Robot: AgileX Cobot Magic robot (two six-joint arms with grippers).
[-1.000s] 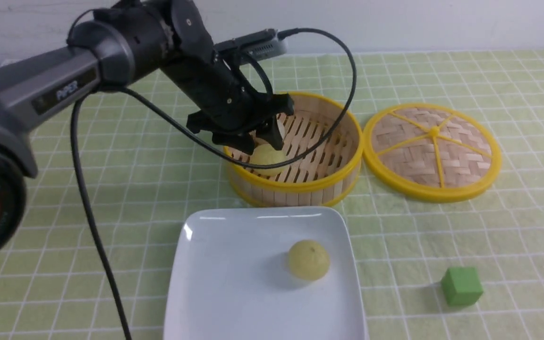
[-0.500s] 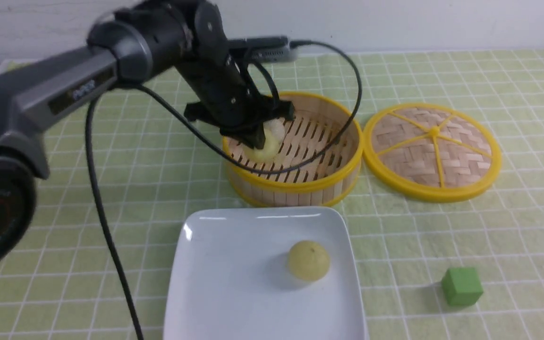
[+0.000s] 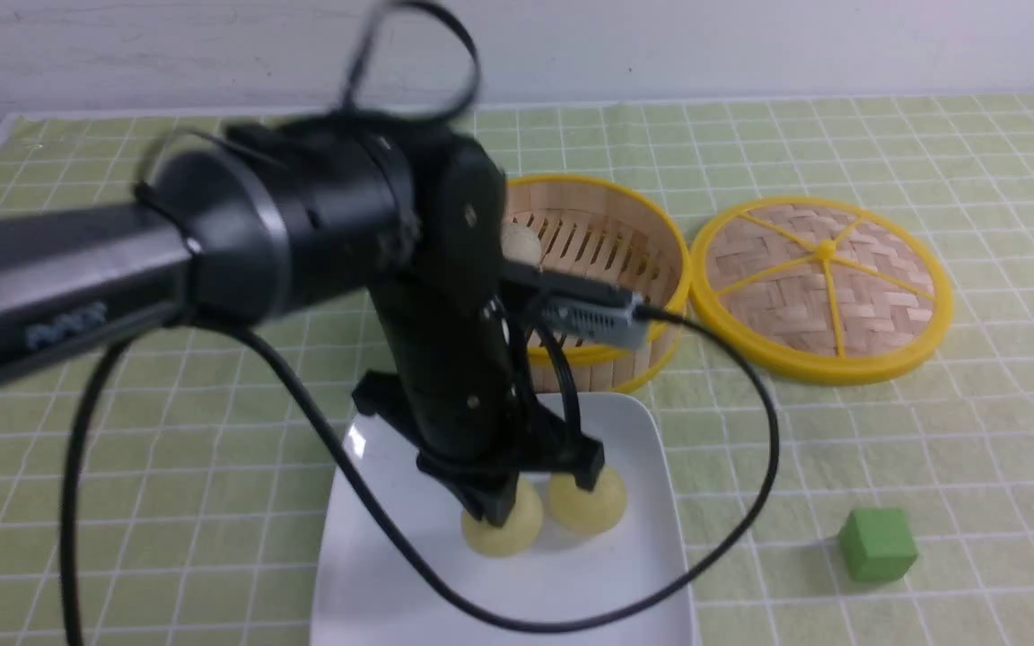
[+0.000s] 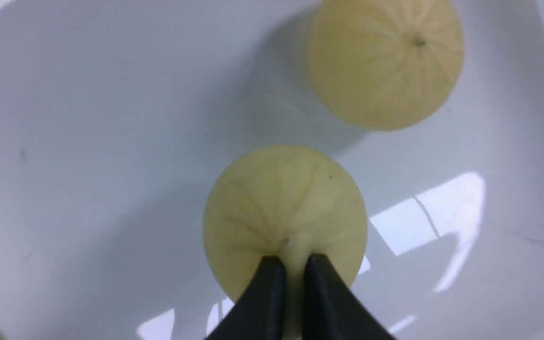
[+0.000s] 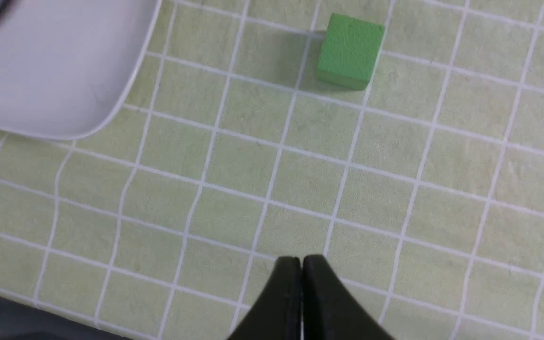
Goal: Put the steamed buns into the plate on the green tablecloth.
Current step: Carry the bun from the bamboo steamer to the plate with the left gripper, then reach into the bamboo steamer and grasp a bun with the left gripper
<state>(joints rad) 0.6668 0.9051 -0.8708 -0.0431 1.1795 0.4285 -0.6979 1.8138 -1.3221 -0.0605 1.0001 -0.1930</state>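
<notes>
My left gripper (image 3: 497, 513) is shut on the top of a pale yellow steamed bun (image 3: 503, 531), pinching it (image 4: 284, 208) between the black fingertips (image 4: 272, 271). The bun sits low in the white square plate (image 3: 607, 574); whether it touches the plate is unclear. A second yellow bun (image 3: 591, 504) lies in the plate beside it (image 4: 385, 61). A greyish-white bun (image 3: 521, 242) shows in the bamboo steamer (image 3: 674, 260), half hidden by my arm. My right gripper (image 5: 300, 260) is shut and empty above the green tablecloth (image 3: 840, 449), near the front right.
The steamer's woven lid (image 3: 827, 287) lies flat to the right of the steamer. A green cube (image 3: 876, 543) sits on the cloth right of the plate (image 5: 55, 61), ahead of my right gripper. The left arm's cable loops over the plate.
The left gripper closed on a yellow bun in the steamer, lifted it out and carried it toward me and down into the plate beside the other bun. The right arm stayed put.
</notes>
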